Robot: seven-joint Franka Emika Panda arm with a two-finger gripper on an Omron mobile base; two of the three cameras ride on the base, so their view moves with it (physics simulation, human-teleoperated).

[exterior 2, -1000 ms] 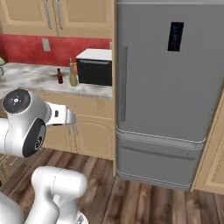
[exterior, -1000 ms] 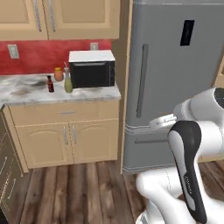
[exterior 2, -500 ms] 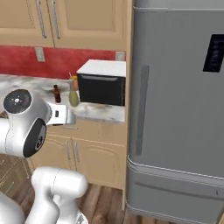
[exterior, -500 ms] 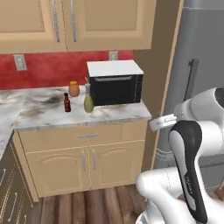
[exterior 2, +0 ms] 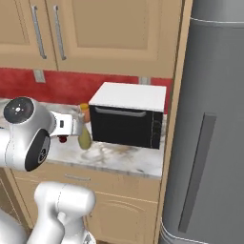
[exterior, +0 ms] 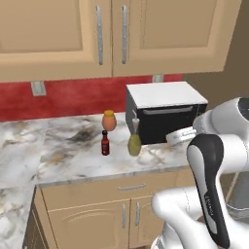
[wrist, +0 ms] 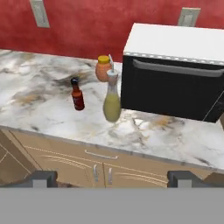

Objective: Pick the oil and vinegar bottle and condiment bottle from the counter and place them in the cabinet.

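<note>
The claw (wrist: 112, 178) hangs open and empty short of the table (wrist: 39, 100), where the green bottle (wrist: 112, 104) stands beside the small red bottle (wrist: 77, 95).

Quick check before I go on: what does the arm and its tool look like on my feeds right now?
Glossy white rounded arm links with dark grey-black joint covers; one black strip carries small white lettering. A round grey cap tops the joint in the right base view. The tool ends in two small dark grey square fingertips.

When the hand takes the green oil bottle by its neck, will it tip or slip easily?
The oil bottle is pear-shaped with a wide base, so it probably stands steady. Its narrow neck and thin spout look smooth; a grip there may slip. The red bottle stands close, so a push could knock it.
</note>
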